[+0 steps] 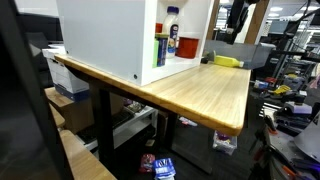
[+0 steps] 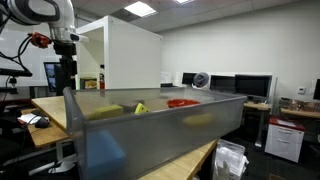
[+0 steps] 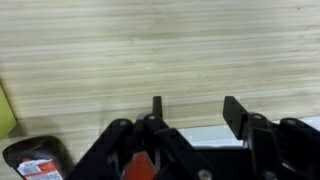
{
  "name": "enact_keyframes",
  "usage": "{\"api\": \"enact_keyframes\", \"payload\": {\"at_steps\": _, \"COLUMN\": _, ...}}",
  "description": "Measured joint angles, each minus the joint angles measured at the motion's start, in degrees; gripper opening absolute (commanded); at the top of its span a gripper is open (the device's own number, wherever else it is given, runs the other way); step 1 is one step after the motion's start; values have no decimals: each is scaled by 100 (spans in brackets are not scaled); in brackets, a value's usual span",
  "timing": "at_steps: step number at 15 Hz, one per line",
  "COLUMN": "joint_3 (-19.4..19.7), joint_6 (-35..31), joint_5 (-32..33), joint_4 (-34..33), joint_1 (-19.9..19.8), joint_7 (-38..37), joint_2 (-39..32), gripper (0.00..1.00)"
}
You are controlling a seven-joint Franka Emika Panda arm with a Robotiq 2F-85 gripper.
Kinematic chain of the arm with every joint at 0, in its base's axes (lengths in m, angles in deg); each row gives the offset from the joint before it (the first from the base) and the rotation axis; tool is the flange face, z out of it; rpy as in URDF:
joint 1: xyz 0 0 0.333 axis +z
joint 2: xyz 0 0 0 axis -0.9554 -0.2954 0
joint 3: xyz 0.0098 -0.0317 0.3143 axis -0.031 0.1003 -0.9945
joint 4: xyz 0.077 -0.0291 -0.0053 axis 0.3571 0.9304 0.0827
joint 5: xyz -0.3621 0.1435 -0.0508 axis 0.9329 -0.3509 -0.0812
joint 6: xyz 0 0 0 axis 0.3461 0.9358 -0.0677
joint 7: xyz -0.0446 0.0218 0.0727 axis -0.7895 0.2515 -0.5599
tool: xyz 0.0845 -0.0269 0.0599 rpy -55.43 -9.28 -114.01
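The gripper (image 3: pixel 195 112) hangs over bare tabletop (image 3: pixel 160 50) with its jaws spread and nothing between them, so the step in hand reads as an empty-handed hover. The nearest thing, a black-and-red packet (image 3: pixel 35 160), lies flat just beside the jaws, outside their gap, near a yellow object (image 3: pixel 5 115). Grasping it would call for a sideways shift until the jaws straddle it, then a descent.

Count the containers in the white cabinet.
4: a white bottle higher up, a green bottle below at the front, a dark jar beside it, a red cup on the right. The cabinet wall may hide more.
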Motion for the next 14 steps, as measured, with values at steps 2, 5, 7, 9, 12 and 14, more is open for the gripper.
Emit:
{"api": "enact_keyframes", "payload": {"at_steps": 2, "joint_3": 23, "joint_6": -138, "joint_5": 63, "joint_4": 85, "joint_1": -2, "joint_7": 247, "joint_2": 66, "gripper": 98}}
{"api": "enact_keyframes", "payload": {"at_steps": 5, "joint_3": 86, "joint_6": -281, "joint_5": 193, "joint_4": 170, "joint_1": -7, "joint_7": 552, "joint_2": 122, "gripper": 100}}
{"api": "enact_keyframes", "payload": {"at_steps": 7, "joint_3": 152, "joint_6": -309, "joint_5": 196, "joint_4": 192, "joint_1": 0, "joint_7": 767, "joint_2": 147, "gripper": 100}}
{"api": "enact_keyframes", "payload": {"at_steps": 9, "joint_3": 235, "joint_6": -312, "joint_5": 193, "joint_4": 192, "joint_1": 36, "joint_7": 956, "joint_2": 189, "gripper": 100}}
{"api": "enact_keyframes", "payload": {"at_steps": 12, "joint_3": 328, "joint_6": -262, "joint_5": 198, "joint_4": 183, "joint_1": 65, "joint_7": 1103, "joint_2": 334, "gripper": 100}}
{"api": "enact_keyframes", "payload": {"at_steps": 14, "joint_3": 347, "joint_6": -119, "joint_5": 223, "joint_4": 154, "joint_1": 58, "joint_7": 1103, "joint_2": 466, "gripper": 100}}
